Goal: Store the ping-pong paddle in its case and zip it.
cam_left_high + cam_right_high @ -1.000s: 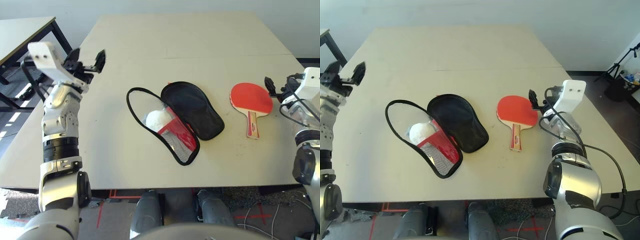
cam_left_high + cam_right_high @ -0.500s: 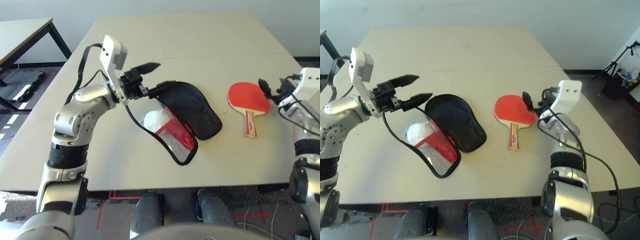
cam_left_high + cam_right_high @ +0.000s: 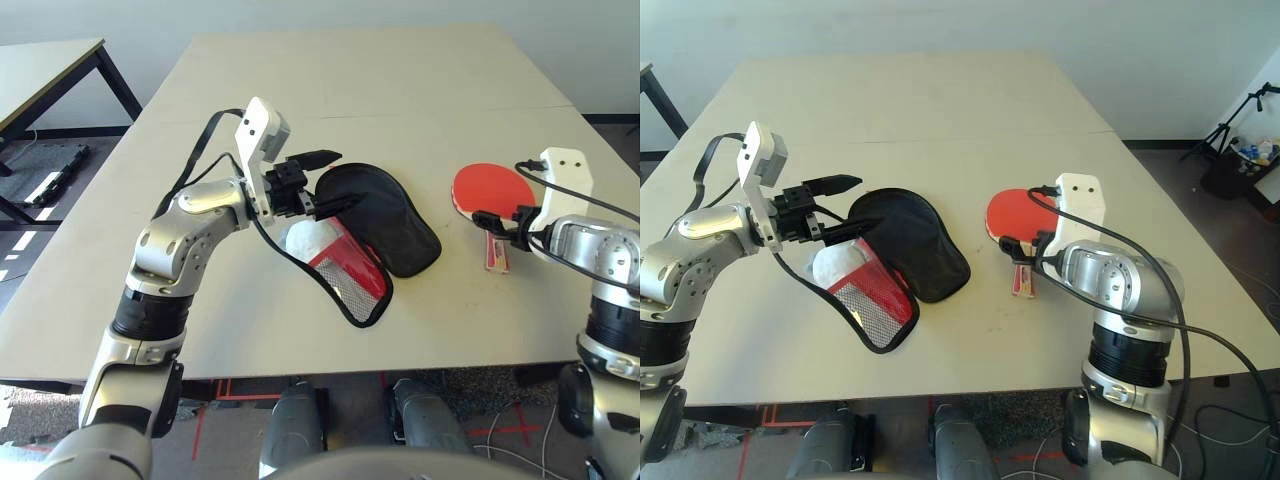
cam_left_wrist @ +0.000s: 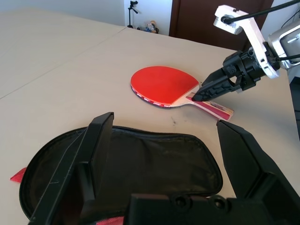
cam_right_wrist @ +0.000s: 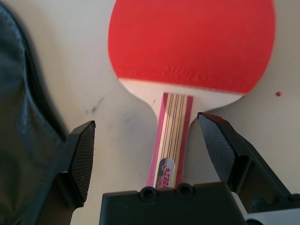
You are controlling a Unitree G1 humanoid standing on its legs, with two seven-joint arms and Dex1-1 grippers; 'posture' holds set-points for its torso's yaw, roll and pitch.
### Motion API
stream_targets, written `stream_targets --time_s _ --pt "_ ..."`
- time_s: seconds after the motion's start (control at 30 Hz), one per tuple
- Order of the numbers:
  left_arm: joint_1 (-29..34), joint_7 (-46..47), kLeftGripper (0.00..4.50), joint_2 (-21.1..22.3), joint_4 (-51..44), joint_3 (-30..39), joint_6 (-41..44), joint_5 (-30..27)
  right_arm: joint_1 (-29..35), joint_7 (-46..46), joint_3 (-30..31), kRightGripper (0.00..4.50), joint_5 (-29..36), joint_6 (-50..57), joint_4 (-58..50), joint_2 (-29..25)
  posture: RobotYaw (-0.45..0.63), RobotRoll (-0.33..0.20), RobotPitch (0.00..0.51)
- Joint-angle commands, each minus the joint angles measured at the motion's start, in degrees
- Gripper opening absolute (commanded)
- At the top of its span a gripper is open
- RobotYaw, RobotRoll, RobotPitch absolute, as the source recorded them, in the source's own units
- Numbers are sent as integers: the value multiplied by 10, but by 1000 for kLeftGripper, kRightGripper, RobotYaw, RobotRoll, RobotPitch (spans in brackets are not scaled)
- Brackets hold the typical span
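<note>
Your right tool [image 5: 154,136] hangs wide open, empty, straddling the wooden handle of the ping-pong paddle [image 3: 487,190], which lies flat on the tabletop [image 3: 380,90]. Close too high and you pinch air or skid the paddle away. Your left tool [image 3: 335,183], open and empty, hovers over the unzipped case [image 3: 385,220]; it could snag the flap.

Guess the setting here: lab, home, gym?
Probably a lab or test room: bare beige table, a tripod by the wall, loose cables on the floor.
</note>
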Motion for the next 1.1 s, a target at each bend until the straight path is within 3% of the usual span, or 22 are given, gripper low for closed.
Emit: stream_targets --time_s 0.03,0.57,0.67,0.97,1.1 --pt "-8 -1 4500 -3 -7 -10 5 8 -9 -22 -6 4484 -26 22 16 12 -58 0 95" --pt "-4 15 4500 -14 -30 -15 14 13 -26 -41 1 4484 -80 -14 118 57 -37 0 103" --pt "-2 15 4500 -14 -29 -18 11 15 -23 -44 15 3993 -89 -21 123 61 -35 0 102" --pt "8 10 4500 -17 -20 -20 -3 24 -4 -29 51 1302 -94 -45 89 44 -33 0 97" --pt "10 5 4500 -20 -14 -21 -10 30 9 -13 80 1179 -92 -72 60 26 -36 0 95"
